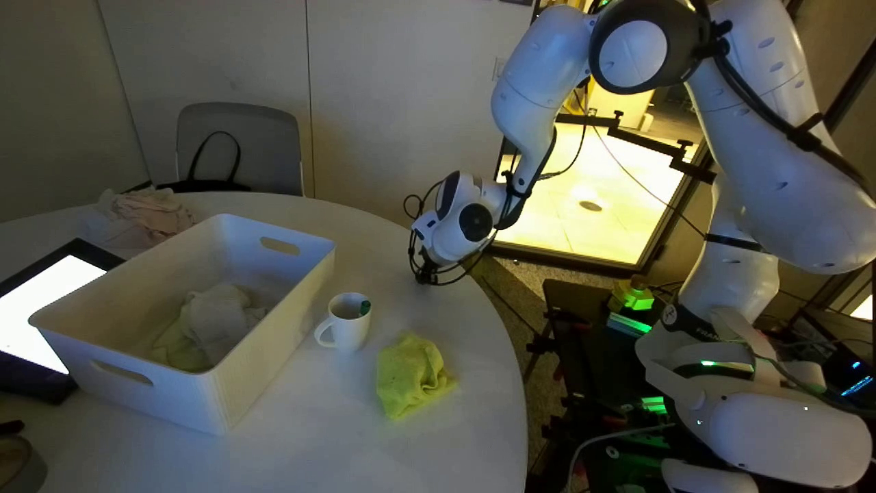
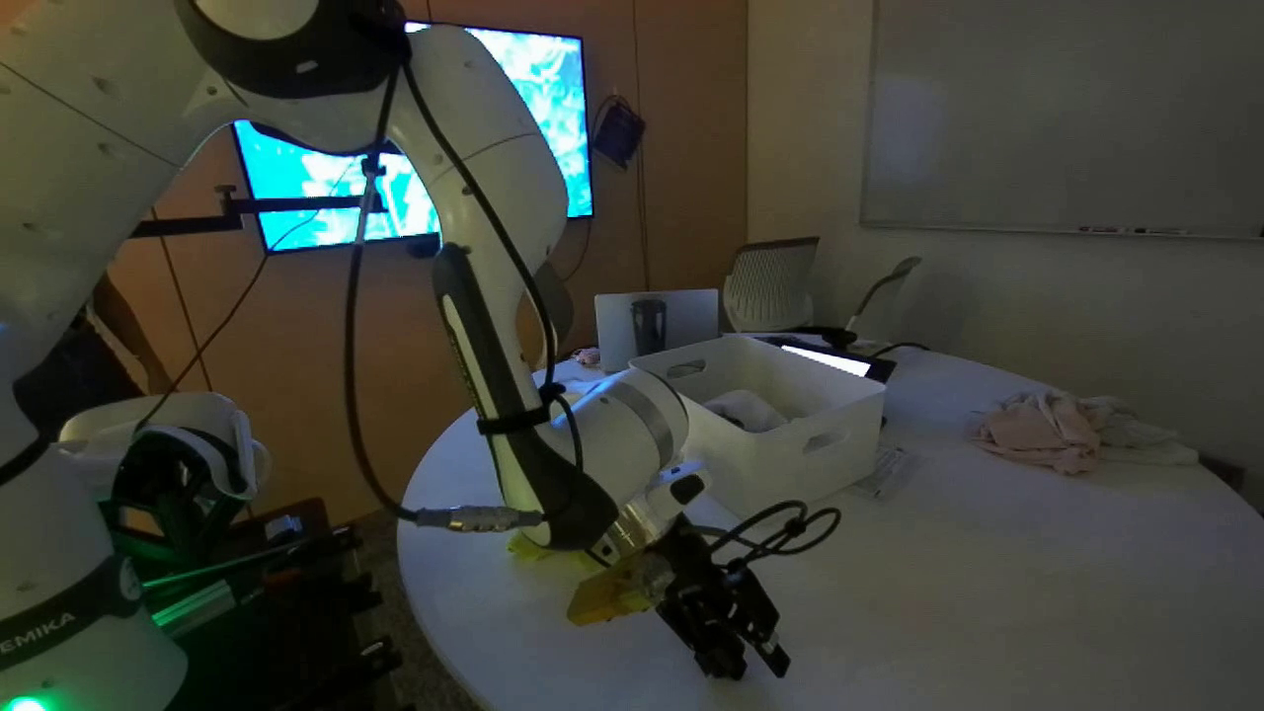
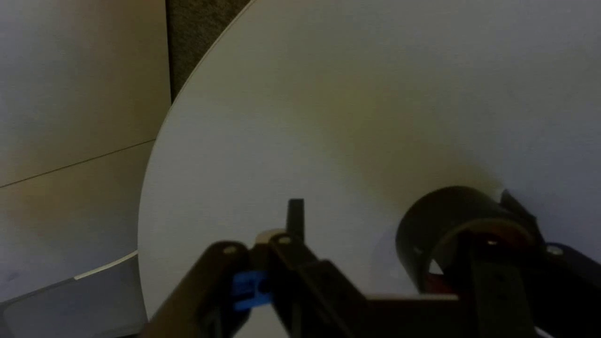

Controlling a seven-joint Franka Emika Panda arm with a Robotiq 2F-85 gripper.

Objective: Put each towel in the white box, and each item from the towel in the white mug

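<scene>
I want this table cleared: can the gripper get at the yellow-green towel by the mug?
Probably yes: nothing visible covers the yellow-green towel, and the white mug stands apart from it, though the gripper hangs to one side.

Gripper (image 2: 752, 664): you have it slanted, its free end pointing obliquely down, as an exterior view shows.
Fingers (image 3: 296, 218): your two black ones stand apart, with a plain gap between them in the wrist view.
Wrist (image 1: 462, 219): yours sits right above the gripper, tilted over it in both exterior views.
Forearm (image 1: 539, 82): you have it running steeply up from there, above the gripper.
Elbow (image 1: 633, 55): yours is sharply bent, well above the gripper.
Upper arm (image 1: 773, 137): yours slopes down from that bend, well apart from the gripper.
</scene>
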